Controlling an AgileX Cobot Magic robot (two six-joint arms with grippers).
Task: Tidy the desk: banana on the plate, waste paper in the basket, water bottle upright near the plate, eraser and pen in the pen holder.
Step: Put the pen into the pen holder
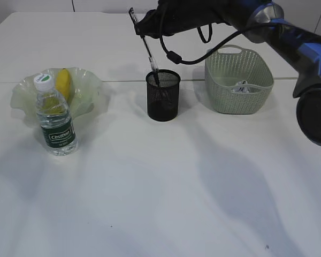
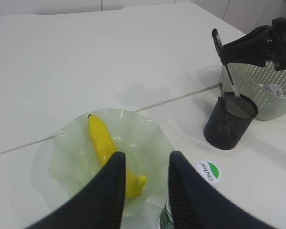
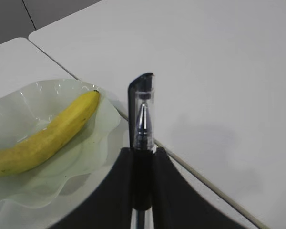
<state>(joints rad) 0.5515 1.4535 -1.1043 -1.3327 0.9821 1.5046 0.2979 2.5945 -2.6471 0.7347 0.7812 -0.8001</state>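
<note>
Lab-like test setup: bare white tables [image 1: 150, 203] pushed together, plain surroundings.

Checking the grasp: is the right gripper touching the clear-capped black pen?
Touching: in the right wrist view the right gripper's black fingers clamp the clear-capped black pen.

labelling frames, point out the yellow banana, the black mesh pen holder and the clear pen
yellow banana [image 3: 47, 136], right wrist view, mid-body
black mesh pen holder [image 1: 163, 99], exterior view, front wall
clear pen [image 3: 143, 117], right wrist view, capped end

One banana [image 1: 63, 83], one plate [image 1: 27, 96], one water bottle [image 1: 54, 121], two pens [image 1: 147, 48], one mesh pen holder [image 1: 163, 96], one basket [image 1: 238, 80] (one crumpled paper [image 1: 241, 87] inside), two grippers: left gripper [image 2: 144, 177], right gripper [image 3: 143, 164]
</note>
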